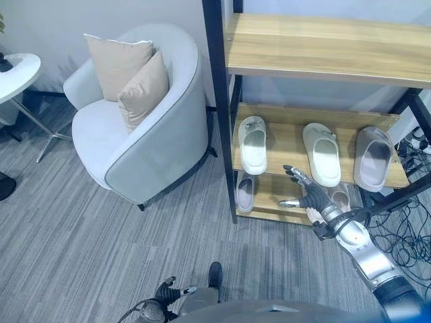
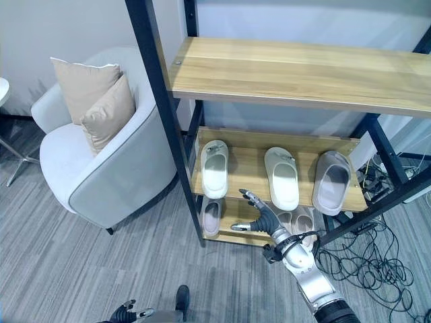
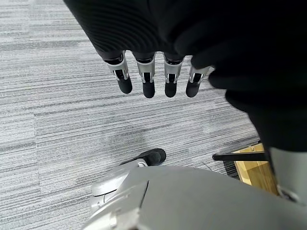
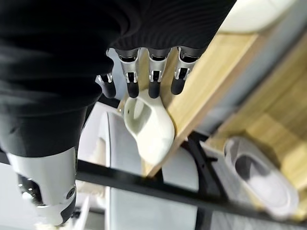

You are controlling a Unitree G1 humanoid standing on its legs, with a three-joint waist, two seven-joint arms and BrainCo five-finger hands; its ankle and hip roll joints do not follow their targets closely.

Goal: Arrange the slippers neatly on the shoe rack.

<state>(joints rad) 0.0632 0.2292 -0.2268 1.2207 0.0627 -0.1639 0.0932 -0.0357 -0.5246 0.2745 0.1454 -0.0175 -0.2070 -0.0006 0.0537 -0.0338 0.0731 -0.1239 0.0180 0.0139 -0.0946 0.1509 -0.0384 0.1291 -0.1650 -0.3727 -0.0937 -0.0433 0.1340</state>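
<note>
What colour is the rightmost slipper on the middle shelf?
Grey slipper, beside two white ones; clearest in the right eye view.

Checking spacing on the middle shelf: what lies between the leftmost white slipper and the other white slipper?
Bare wood of the middle shelf lies between the leftmost white slipper and the other white slipper, as the left eye view shows.

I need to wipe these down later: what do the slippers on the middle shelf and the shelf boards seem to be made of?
The white slippers and the grey slipper look like moulded foam or rubber: matte, seamless, thick rounded edges. The shelf boards look like light wood or wood-look laminate, with visible grain and a low sheen, on a black frame, probably metal.
</note>
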